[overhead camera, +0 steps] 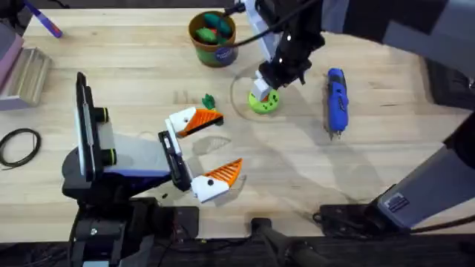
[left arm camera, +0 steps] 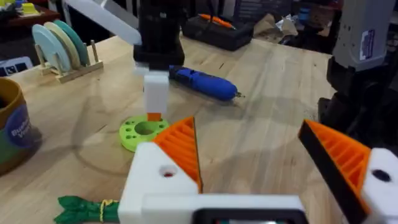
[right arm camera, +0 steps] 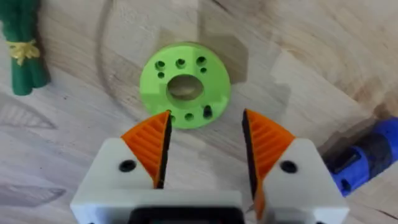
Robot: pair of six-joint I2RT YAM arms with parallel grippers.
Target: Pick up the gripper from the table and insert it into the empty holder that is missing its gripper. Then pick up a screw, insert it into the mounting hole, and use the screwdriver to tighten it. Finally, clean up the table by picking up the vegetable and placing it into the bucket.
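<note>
The right gripper (overhead camera: 263,93) hangs just over the green disc (overhead camera: 264,102) near the middle of the table (overhead camera: 371,170), its white fingers with orange pads spread apart and holding nothing; from its own wrist camera the gripper (right arm camera: 205,146) frames the near edge of the disc (right arm camera: 184,84), whose ring of small holes surrounds a larger centre hole. The left gripper (overhead camera: 211,148) sits lower and to the left, close to the near side of the table, also released, its fingers wide apart with nothing between them.

The screwdriver (overhead camera: 337,101) lies flat to the right of the disc, well apart from it, its tip pointing toward the near edge. The vegetable (overhead camera: 208,101), a small dark-green bundle, lies left of the disc, just beyond the left gripper's far finger. The bucket (overhead camera: 213,38) stands at the far side, left of the right arm, with green and red toys inside. A purple pen (overhead camera: 44,21) lies at the far left corner.
</note>
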